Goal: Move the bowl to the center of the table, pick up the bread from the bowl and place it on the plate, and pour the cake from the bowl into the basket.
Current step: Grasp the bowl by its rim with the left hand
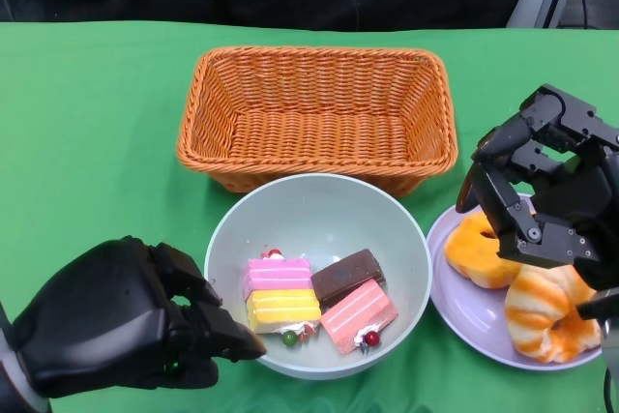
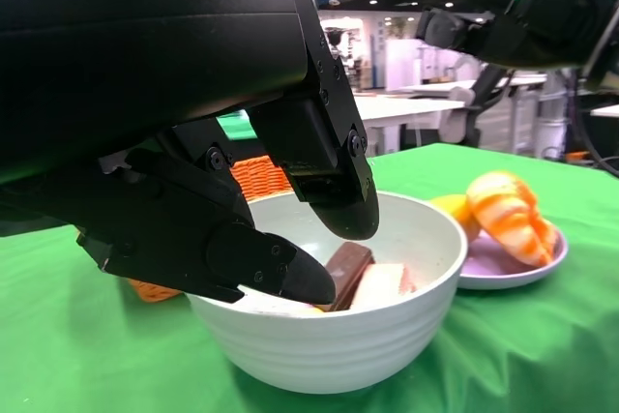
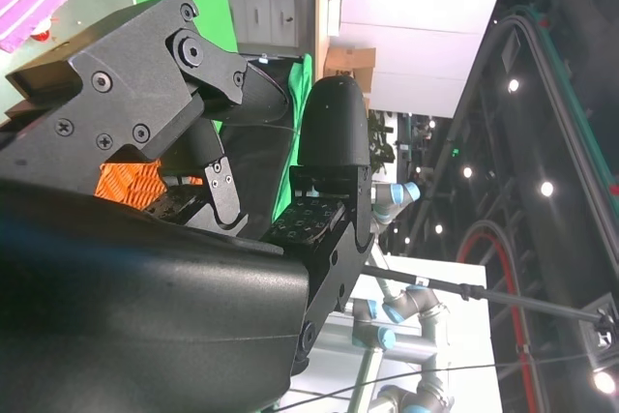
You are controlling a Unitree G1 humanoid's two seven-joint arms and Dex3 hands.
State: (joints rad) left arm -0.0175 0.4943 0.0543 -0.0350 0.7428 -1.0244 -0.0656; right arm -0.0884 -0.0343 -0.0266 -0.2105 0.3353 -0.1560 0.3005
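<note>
The pale green round bowl point(image 1: 319, 239) stands in the middle of the green counter point(image 1: 87, 142), just before the orange woven basket point(image 1: 317, 113), and both glazed bread rolls point(image 1: 527, 287) lie on the lilac plate point(image 1: 464, 311), so I judge that only the pouring remains. My left hand point(image 1: 135, 321) is at the bowl's rim, fingers curled; whether it grips, I cannot tell. My right hand point(image 1: 551, 191) hovers empty, fingers nearly closed. Next I must grip the rim firmly and tip the cake pieces point(image 1: 314, 299) forward.

one bowl point(image 1: 411, 268), one basket point(image 1: 319, 113), one plate point(image 1: 474, 321), two breads point(image 1: 527, 287), four cake pieces point(image 1: 314, 302).
</note>
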